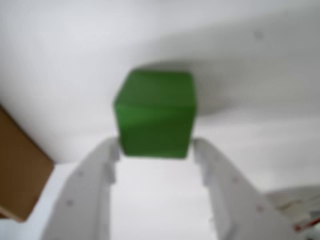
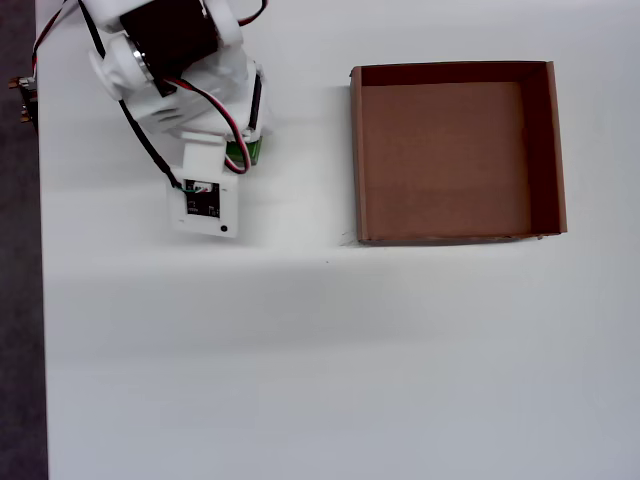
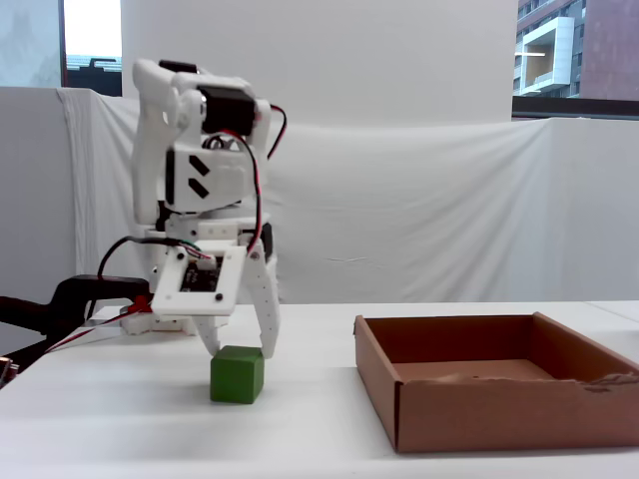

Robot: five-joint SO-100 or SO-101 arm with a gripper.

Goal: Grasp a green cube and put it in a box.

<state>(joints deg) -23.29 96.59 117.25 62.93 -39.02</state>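
The green cube [image 3: 238, 374] rests on the white table, left of the box [image 3: 479, 404] in the fixed view. My gripper [image 3: 240, 350] hangs just over it, open, one white fingertip at each upper side of the cube. In the wrist view the cube [image 1: 155, 112] sits blurred at the mouth of the gripper [image 1: 156, 148], whose fingers [image 1: 102, 175] reach only its near edge. From overhead just a green sliver of the cube [image 2: 241, 156] shows beneath the arm. The brown cardboard box [image 2: 357, 150] lies to the right, nothing inside.
The arm's white body [image 2: 175, 60] and its red and black wires fill the upper left of the overhead view. A corner of the box [image 1: 20, 170] enters the wrist view at the left. A dark strip [image 2: 18, 250] marks the table's left edge.
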